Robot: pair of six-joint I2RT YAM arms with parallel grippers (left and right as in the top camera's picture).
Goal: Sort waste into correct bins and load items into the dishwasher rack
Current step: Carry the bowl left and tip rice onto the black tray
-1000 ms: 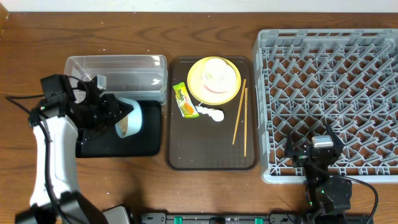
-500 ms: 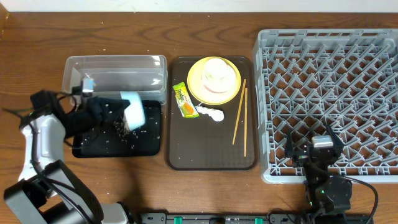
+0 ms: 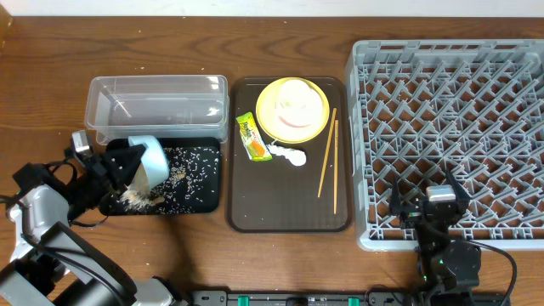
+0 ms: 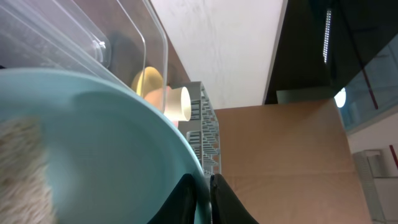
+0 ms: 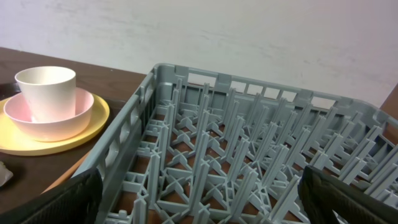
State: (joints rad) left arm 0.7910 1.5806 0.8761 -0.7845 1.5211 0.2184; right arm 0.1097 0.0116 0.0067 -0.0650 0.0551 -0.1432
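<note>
My left gripper point(image 3: 127, 163) is shut on the rim of the light blue bowl point(image 3: 150, 160), which lies tipped over the left end of the black tray point(image 3: 206, 201). Rice grains point(image 3: 192, 160) are strewn over that tray, with a heap at the bowl's mouth. In the left wrist view the bowl point(image 4: 93, 155) fills the lower left of the frame, its rim pinched in my gripper point(image 4: 208, 196). The clear tub point(image 3: 157, 106) sits behind. My right gripper point(image 3: 442, 201) point(image 5: 199, 199) stands open over the rack's point(image 3: 450, 102) front edge. The wrapper point(image 3: 250, 138), paper wad point(image 3: 293, 156), chopsticks point(image 3: 326, 155) and yellow plate point(image 3: 265, 95) with cup point(image 3: 294, 99) lie on the brown tray point(image 3: 289, 212).
The rack point(image 5: 249, 137) holds nothing among its pegs. In the right wrist view the white cup point(image 5: 45, 90) stands in a pink dish point(image 5: 71, 118) on the plate point(image 5: 93, 127). Bare wooden table runs along the front edge.
My left arm has drawn back to the left and tipped the bowl. Rice has spilled from it onto the black tray. The right arm has not moved.
</note>
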